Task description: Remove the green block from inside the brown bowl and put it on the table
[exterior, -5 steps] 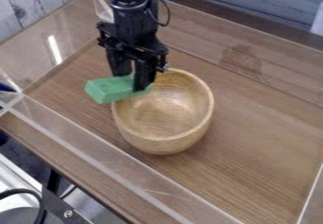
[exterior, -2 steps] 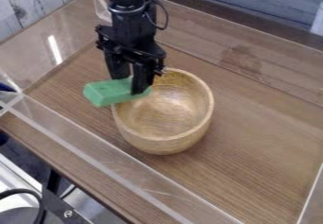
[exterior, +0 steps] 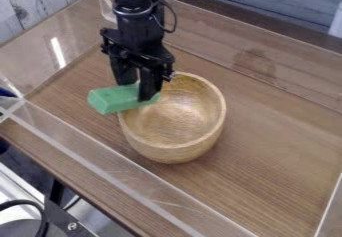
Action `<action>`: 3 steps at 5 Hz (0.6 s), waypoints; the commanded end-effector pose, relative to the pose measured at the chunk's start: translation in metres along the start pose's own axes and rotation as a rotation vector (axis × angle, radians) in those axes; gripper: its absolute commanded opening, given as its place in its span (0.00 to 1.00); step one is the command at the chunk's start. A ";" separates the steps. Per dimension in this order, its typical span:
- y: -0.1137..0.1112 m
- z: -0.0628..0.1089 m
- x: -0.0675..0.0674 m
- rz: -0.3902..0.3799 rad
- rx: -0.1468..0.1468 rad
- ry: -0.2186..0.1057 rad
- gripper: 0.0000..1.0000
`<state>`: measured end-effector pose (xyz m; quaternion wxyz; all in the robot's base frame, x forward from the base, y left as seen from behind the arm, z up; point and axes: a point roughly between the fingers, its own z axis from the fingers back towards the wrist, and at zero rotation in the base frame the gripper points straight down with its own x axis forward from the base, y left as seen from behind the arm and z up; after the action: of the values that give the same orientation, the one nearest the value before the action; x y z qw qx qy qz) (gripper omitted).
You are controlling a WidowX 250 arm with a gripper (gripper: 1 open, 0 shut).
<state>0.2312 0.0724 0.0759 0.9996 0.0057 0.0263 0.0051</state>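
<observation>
Fingers (exterior: pixel 144 84) clamped shut on green block (exterior: pixel 115 98), which hangs between them across the brown bowl's left rim, clear of bench (exterior: pixel 267 91); set-down remains.

From my remote seat I saw the bowl (exterior: pixel 174 119) standing on the table (exterior: pixel 267 76) near its middle, the block (exterior: pixel 115 98) held off the tabletop across the left of the bowl's rim, and the gripper (exterior: pixel 142 85) directly above, clamped on the block's right end.
</observation>
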 end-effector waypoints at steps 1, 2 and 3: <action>0.006 0.008 0.003 0.012 0.013 -0.037 0.00; 0.006 0.007 0.002 0.013 0.013 -0.036 0.00; 0.007 0.005 0.001 0.011 0.014 -0.035 0.00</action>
<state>0.2279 0.0740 0.0727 0.9996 0.0058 0.0273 0.0052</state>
